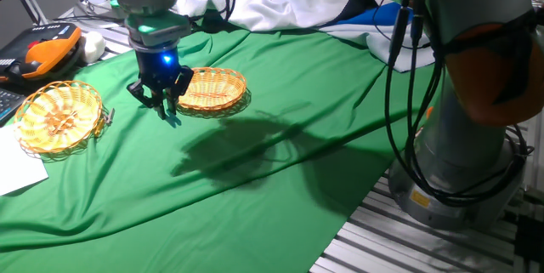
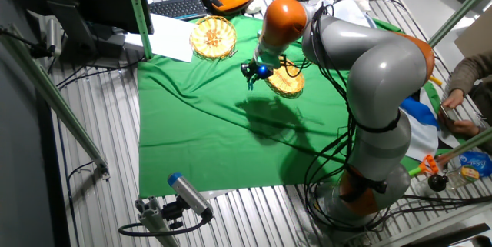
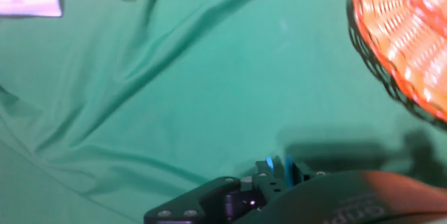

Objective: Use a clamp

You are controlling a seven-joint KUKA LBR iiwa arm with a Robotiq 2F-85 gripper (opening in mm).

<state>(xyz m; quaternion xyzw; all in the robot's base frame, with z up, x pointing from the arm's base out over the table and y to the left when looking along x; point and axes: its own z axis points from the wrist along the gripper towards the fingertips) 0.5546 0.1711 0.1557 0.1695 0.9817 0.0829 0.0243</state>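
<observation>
My gripper [image 1: 167, 103] hangs above the green cloth, just left of the nearer wicker basket [image 1: 212, 90]. It is shut on the small teal clamp [image 1: 173, 119], whose end pokes out below the fingers. In the hand view the clamp's two thin blue-teal prongs [image 3: 278, 163] stick out of the gripper [image 3: 278, 174] at the bottom edge, with the basket [image 3: 405, 42] at the right. In the other fixed view the gripper [image 2: 252, 76] sits beside the same basket [image 2: 286, 83].
A second wicker basket [image 1: 58, 116] stands at the cloth's left edge with a small grey clip [image 1: 109, 116] at its rim. White paper [image 1: 19, 169], a keyboard and an orange pendant [image 1: 38, 56] lie beyond it. Crumpled cloths [image 1: 289, 5] are at the back.
</observation>
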